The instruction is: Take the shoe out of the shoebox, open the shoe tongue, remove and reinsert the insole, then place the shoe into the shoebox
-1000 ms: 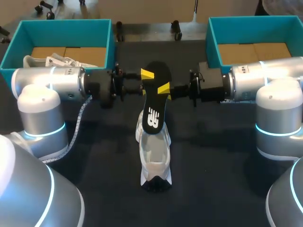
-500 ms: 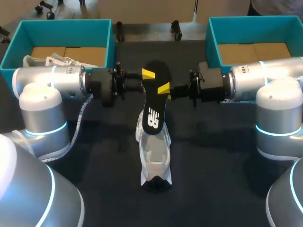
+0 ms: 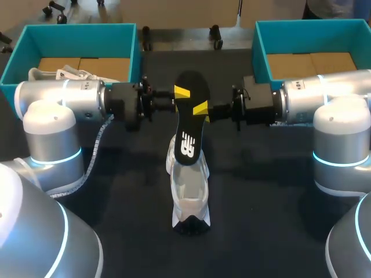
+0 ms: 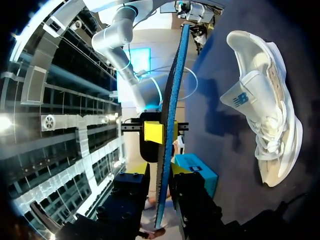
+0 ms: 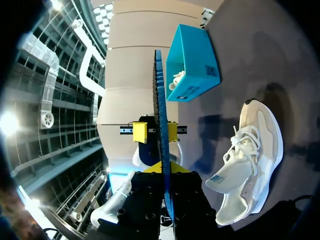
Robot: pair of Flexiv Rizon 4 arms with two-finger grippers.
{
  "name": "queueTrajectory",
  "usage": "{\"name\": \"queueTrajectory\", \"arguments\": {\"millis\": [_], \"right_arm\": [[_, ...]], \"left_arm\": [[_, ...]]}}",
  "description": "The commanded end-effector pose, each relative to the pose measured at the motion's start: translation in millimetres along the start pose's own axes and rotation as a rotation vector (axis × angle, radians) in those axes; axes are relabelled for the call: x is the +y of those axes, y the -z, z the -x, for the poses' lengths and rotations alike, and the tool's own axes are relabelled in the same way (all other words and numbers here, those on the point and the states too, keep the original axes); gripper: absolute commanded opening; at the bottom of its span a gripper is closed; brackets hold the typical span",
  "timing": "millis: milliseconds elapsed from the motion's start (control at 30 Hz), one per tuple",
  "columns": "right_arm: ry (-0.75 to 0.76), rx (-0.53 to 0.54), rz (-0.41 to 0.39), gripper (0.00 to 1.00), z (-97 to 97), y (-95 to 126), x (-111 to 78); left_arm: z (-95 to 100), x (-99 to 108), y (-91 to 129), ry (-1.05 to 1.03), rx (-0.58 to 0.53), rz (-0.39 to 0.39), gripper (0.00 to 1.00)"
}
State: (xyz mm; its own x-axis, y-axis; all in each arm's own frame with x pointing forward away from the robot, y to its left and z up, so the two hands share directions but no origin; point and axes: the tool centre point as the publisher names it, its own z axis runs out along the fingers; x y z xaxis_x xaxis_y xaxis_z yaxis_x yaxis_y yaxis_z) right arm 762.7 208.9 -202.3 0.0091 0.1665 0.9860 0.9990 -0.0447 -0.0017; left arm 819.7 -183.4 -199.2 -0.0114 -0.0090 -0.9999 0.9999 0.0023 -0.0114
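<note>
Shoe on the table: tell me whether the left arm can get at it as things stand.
Probably not yet. The left end effector is closing on the insole, held by the right end effector above the shoe. Nothing else seems to block it, but it must back off from the insole first.

The raised insole (image 3: 190, 116) covers the far end of the shoe (image 3: 188, 191). In the head view the left gripper (image 3: 184, 95) and the right gripper (image 3: 197, 107) each show only one yellow tip; the other finger is behind the insole. The left arm (image 3: 64, 101) hides the near wall of the left shoebox (image 3: 23, 40) and most of a second shoe (image 3: 61, 74) inside it. The right arm (image 3: 313, 95) covers the near side of the right shoebox (image 3: 261, 40). In both wrist views the insole is seen only edge-on, so its faces are not visible.
</note>
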Motion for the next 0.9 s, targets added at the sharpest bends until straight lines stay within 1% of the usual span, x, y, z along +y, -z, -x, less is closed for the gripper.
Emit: {"name": "queueTrajectory", "arguments": {"millis": [33, 300, 367, 433, 567, 633, 767, 900], "right_arm": [[-0.001, -0.004, 0.002, 0.00, -0.5, -1.2, -0.9], [-0.001, -0.004, 0.002, 0.00, -0.5, -1.2, -0.9], [-0.001, -0.004, 0.002, 0.00, -0.5, -1.2, -0.9], [-0.001, -0.004, 0.002, 0.00, -0.5, -1.2, -0.9], [-0.001, -0.004, 0.002, 0.00, -0.5, -1.2, -0.9], [-0.001, -0.004, 0.002, 0.00, -0.5, -1.2, -0.9], [-0.001, -0.004, 0.002, 0.00, -0.5, -1.2, -0.9], [-0.001, -0.004, 0.002, 0.00, -0.5, -1.2, -0.9]], "left_arm": [[0.9, -4.3, -3.4, -0.017, 0.011, 0.025, 0.23], [0.5, -4.4, -4.7, -0.026, 0.017, 0.045, 0.22], [0.4, -4.3, -4.8, -0.027, 0.018, 0.046, 0.20], [0.1, -3.9, -5.1, -0.027, 0.017, 0.047, 0.15], [-1.1, -2.5, -5.6, -0.025, 0.018, 0.049, 0.07], [-1.4, -2.3, -5.5, -0.023, 0.017, 0.050, 0.06], [-2.1, -2.2, -5.4, -0.022, 0.019, 0.050, 0.07], [-2.5, -2.2, -5.6, -0.022, 0.019, 0.046, 0.12]]}}
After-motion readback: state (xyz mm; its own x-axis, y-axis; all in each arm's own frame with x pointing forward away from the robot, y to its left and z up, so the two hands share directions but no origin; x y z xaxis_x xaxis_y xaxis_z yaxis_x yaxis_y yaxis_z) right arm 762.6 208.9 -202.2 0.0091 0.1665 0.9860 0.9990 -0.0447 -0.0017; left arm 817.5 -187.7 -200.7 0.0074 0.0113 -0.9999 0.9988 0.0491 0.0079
